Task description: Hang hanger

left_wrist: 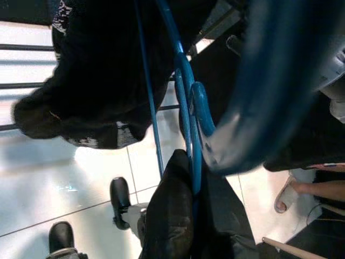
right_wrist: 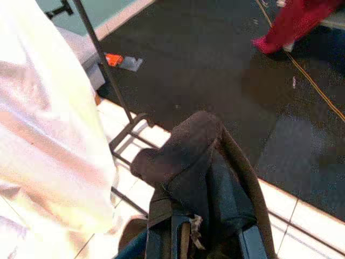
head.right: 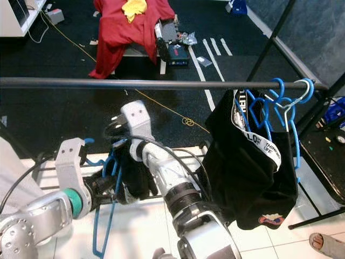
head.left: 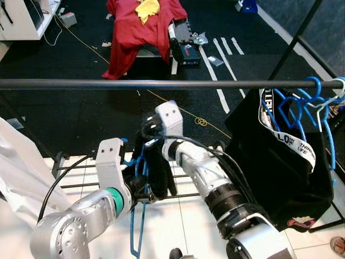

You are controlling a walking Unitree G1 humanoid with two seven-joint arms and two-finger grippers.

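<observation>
Blue hanger (head.left: 141,178) with black garment (head.left: 156,167): lower centre, below the rail (head.left: 135,84), unhung. Left gripper (head.left: 141,186) jaws clamped on hanger; right gripper (head.left: 153,143) jaws clamped on garment. Lifting, hooking remain.

Blue hanger (head.left: 139,210) with black garment (head.left: 156,167), below rail (head.left: 135,84)

Both head views are evenly and brightly lit and sharp. Glare is seen on the white floor tiles (head.left: 188,226), while the dark carpet (head.left: 81,108) stays dim. In the left wrist view a blue hanger (left_wrist: 190,108) is rendered heavily blurred close to the lens. The white garment (right_wrist: 48,108) is overexposed in the right wrist view.
</observation>
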